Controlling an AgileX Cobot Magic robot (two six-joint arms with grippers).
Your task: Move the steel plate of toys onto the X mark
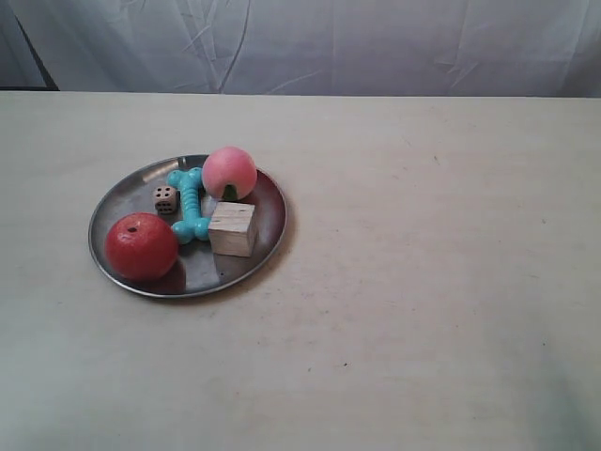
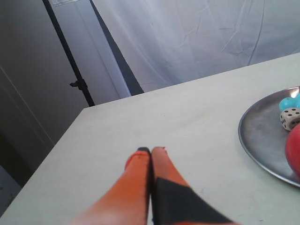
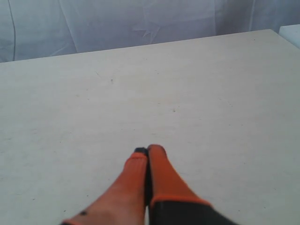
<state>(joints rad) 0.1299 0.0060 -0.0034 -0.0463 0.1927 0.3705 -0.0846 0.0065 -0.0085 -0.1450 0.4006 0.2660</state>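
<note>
The left hand [image 2: 151,150] and the right hand [image 3: 148,149] are each pressed together and empty above the pale surface [image 1: 432,282], the left one near the steel plate [image 1: 141,183], which lies left of centre in the exterior view and carries the apple [image 1: 141,246], peach [image 1: 229,172], bone-shaped chew [image 1: 192,204], die [image 1: 165,198] and wooden cube [image 1: 233,228].

You have soft, even light with no glare. The steel plate [image 1: 130,193] throws a thin shadow at its near rim; the left gripper [image 2: 150,150] and right gripper [image 3: 147,149] look blurred.
</note>
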